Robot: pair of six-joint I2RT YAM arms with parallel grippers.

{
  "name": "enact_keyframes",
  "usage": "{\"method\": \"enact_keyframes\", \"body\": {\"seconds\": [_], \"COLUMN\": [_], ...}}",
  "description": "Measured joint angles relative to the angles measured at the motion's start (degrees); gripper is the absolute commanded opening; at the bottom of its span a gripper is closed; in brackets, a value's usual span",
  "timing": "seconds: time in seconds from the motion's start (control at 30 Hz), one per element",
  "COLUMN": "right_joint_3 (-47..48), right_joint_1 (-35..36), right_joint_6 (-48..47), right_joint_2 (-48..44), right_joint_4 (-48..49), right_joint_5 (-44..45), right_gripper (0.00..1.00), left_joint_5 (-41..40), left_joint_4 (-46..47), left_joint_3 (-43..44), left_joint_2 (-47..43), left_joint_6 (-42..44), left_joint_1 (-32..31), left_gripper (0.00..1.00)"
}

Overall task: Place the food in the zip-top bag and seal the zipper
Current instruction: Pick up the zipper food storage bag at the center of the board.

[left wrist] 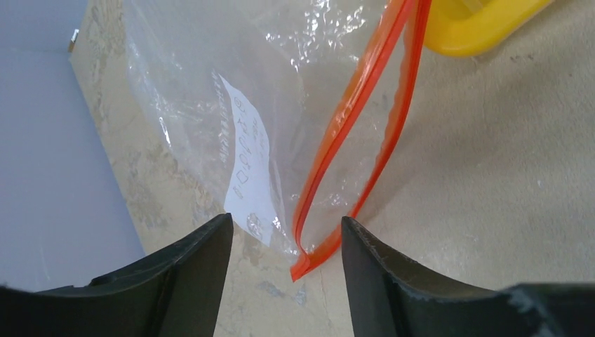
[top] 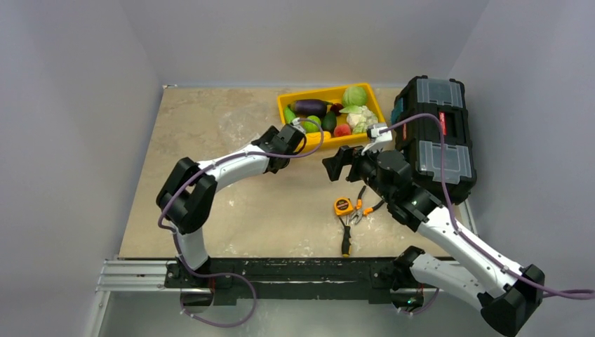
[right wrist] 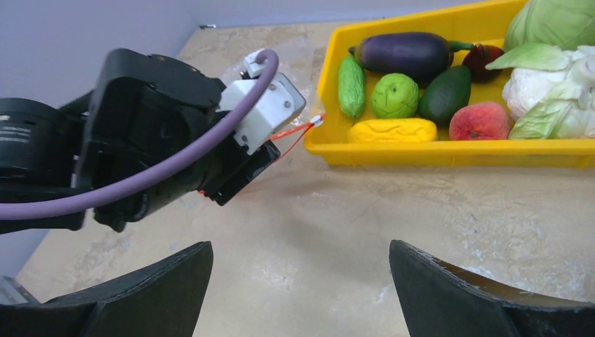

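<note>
The clear zip-top bag (left wrist: 281, 105) lies on the table beside the yellow tray (left wrist: 477, 31). Its orange-red zipper (left wrist: 358, 105) stands parted, and the zipper's near corner sits between the fingers of my left gripper (left wrist: 285, 222). Those fingers are open and touch nothing. The zipper's white slider tab (right wrist: 319, 121) rests against the tray's corner. The food lies in the tray (right wrist: 449, 151): purple eggplant (right wrist: 403, 53), green lime (right wrist: 395, 95), white cauliflower (right wrist: 547, 91) and a red peach (right wrist: 479, 121). My right gripper (right wrist: 302, 253) hangs open over bare table in front of the tray, nothing in it.
A black toolbox (top: 435, 133) stands right of the tray (top: 309, 91). An orange tape measure (top: 343, 206) and black-and-orange pliers (top: 347, 235) lie near the front, under the right arm. The left gripper (top: 293, 133) is at the tray's front left corner.
</note>
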Motion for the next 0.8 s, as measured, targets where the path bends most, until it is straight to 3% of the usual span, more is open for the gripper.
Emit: {"method": "enact_keyframes", "body": {"seconds": [0.2, 0.33, 0.47, 0.8], "right_joint_3": [-0.42, -1.6, -1.79, -2.73], "right_joint_1": [0.0, 0.0, 0.0, 0.0], "right_joint_6": [0.55, 0.96, 1.22, 3.45], "right_joint_2": [-3.08, -4.79, -5.11, -5.42], "right_joint_4": [-1.27, -1.9, -3.21, -3.8], "right_joint_5": [1.01, 1.51, 1.95, 1.11], "right_gripper": [0.99, 0.99, 0.99, 0.99], "left_joint_5": [-2.16, -3.15, -4.57, -7.93], "left_joint_4": [1.42, 1.44, 1.6, 2.75], "left_joint_3": [2.73, 3.82, 4.46, 4.55], "left_joint_2": [4.15, 6.82, 7.98, 7.69], "left_joint_6": [0.39, 0.42, 0.61, 2.23], "left_joint_1": [0.0, 0.0, 0.0, 0.15], "left_gripper": [0.43, 0.29, 0.0, 0.0]}}
